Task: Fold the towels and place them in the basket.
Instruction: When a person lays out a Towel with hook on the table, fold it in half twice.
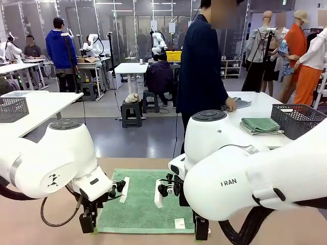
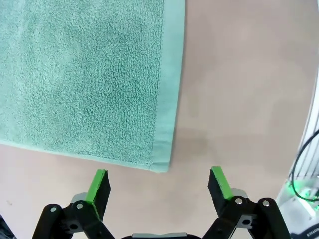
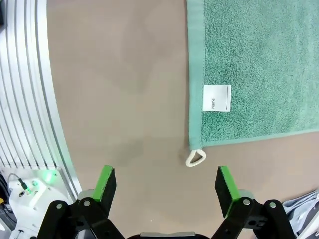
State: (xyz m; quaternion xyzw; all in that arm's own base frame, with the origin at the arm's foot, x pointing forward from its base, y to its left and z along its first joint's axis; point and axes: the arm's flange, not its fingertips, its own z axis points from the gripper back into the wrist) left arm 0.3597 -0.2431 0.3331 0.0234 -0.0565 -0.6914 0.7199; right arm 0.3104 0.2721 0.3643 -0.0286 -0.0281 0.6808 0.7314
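A green towel [image 1: 145, 200] lies flat and unfolded on the brown table between my two arms. My left gripper [image 1: 87, 223] hangs open just above the table at the towel's near left corner [image 2: 160, 162], nothing between its green pads [image 2: 98, 185]. At the near right corner my right gripper [image 1: 201, 229] is open too, over the white label [image 3: 217, 97] and the corner loop [image 3: 195, 158]. On the white table at the right, a dark mesh basket [image 1: 301, 118] stands beside a folded green towel [image 1: 260, 125].
A person in dark clothes stands at the far side of the table, one hand on a grey-blue cloth [image 1: 239, 103] on the white table. Another mesh basket [image 1: 13, 108] sits on the white table at the left. Bare brown tabletop surrounds the towel.
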